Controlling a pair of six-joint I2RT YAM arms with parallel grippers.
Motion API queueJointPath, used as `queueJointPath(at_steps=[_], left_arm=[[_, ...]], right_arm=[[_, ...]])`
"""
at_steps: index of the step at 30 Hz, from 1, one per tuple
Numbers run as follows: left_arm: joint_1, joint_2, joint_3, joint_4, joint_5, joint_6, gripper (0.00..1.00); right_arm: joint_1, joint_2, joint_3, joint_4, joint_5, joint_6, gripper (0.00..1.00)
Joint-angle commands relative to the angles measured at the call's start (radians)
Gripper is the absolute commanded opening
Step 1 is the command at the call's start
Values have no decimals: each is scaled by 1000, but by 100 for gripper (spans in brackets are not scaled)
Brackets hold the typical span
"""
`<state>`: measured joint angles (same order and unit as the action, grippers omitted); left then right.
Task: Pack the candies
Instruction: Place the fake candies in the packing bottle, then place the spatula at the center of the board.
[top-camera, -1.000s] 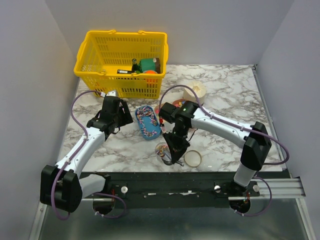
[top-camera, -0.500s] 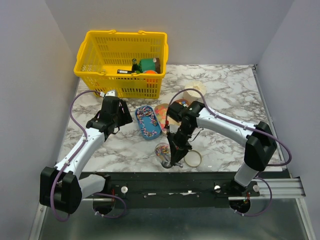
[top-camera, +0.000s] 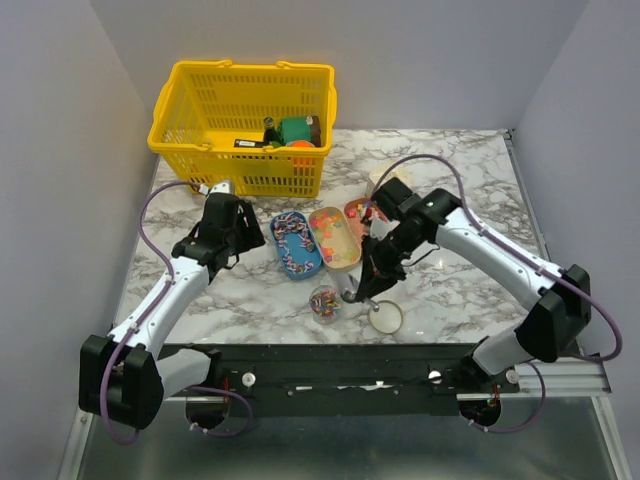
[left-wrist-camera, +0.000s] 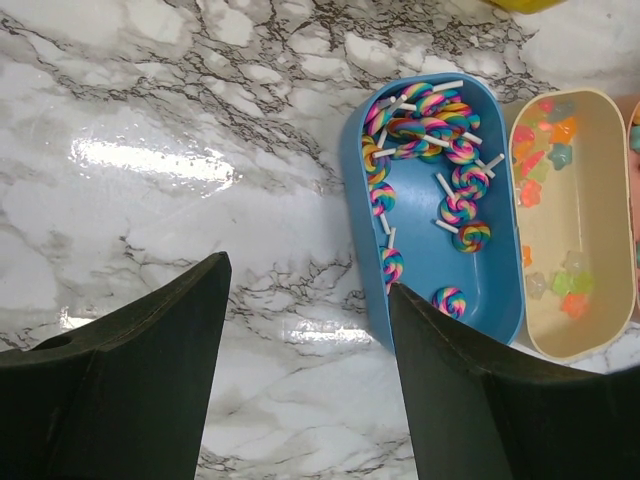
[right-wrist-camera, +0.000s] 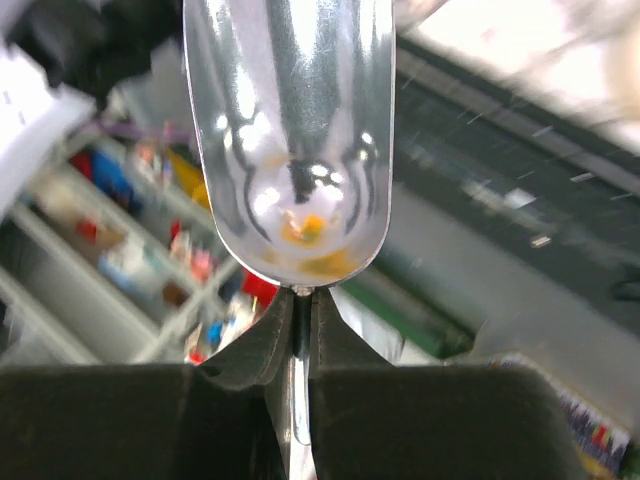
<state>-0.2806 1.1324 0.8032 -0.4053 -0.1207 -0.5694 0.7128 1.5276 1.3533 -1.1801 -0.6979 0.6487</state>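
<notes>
The right tool (right-wrist-camera: 300, 312) is nearly closed, its fingers pinched on the thin handle of a metal scoop (right-wrist-camera: 290, 130). The scoop's shiny bowl points away from the wrist and is empty, with only orange-yellow reflections (right-wrist-camera: 305, 228) at its bottom. From the top view this tool hangs over the near part of the counter (top-camera: 480, 165), between a small clear jar (top-camera: 323, 303) filled with multicoloured sweets and a round lid ring (top-camera: 385, 317) lying flat just to the right. Beyond it three oval trays sit side by side. The cream tray (left-wrist-camera: 590, 250) holds scattered star-shaped sweets in orange, green and pink. The blue tray (left-wrist-camera: 490, 290) touches its left wall and holds swirl lollipops (left-wrist-camera: 440, 150), mostly heaped at the far end. The pink tray (top-camera: 358, 210) on the right is partly hidden by the right arm. The left tool (left-wrist-camera: 305, 280) stands wide open with nothing between its dark fingers (left-wrist-camera: 130, 380), hovering over bare marble just left of the blue tray. At the back left corner of the counter stands a yellow basket (top-camera: 250, 68) with green and orange goods inside.
</notes>
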Motion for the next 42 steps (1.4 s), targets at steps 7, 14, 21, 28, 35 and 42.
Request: queueJointPath(at_steps=[7,14,21,28,35,42], left_arm=[[6,-121,-36,2,-197,-32,81],[6,-195,-67,3,-298,-41,85],[6,-258,-88,11,-355,-50,97],[6,-252,-88,8,-367,-50,99],[4,-238,-85,8,-356,-49,99],[4,-235,-84,-1,-347,-49,99]], right_arm=[[-260,-162,49,5,758,-49,1],[-387,-176,-83,161,936,22,1],[-490,-127,-210,252,980,25,1],[-587,-81,-327,364,907,2,1],[-631,-1,-364,390,868,-37,5],[-644,66,-401,395,772,-63,8]])
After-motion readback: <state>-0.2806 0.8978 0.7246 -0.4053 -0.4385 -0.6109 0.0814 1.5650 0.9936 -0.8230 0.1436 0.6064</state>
